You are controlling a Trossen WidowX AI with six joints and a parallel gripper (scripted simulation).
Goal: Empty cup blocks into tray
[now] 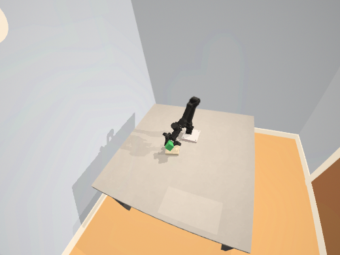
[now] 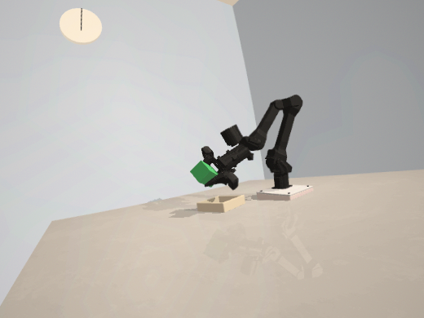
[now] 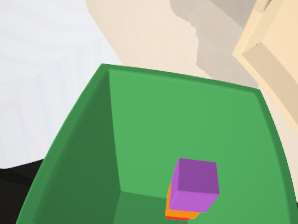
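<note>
Cup (image 1: 169,146) (image 2: 203,172) (image 3: 185,115) looks light and stiff; squeezing its sides suits us. Our hand (image 1: 172,141) (image 2: 209,168) grips it, tilted above the tray (image 1: 172,153) (image 2: 211,207) (image 3: 275,65). Blocks (image 3: 194,185) inside may slide out fast.

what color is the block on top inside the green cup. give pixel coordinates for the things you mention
Purple (image 3: 194,185), clearest in the wrist view.

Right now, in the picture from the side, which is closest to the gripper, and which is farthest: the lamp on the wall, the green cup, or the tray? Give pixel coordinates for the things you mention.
1. Green cup (image 1: 169,145) (image 2: 202,172) (image 3: 185,120): held in the gripper (image 2: 208,169).
2. Tray (image 1: 172,153) (image 2: 210,207) (image 3: 270,75): on the table, below the cup.
3. Round lamp (image 2: 81,30): far up at the picture's top left.
</note>
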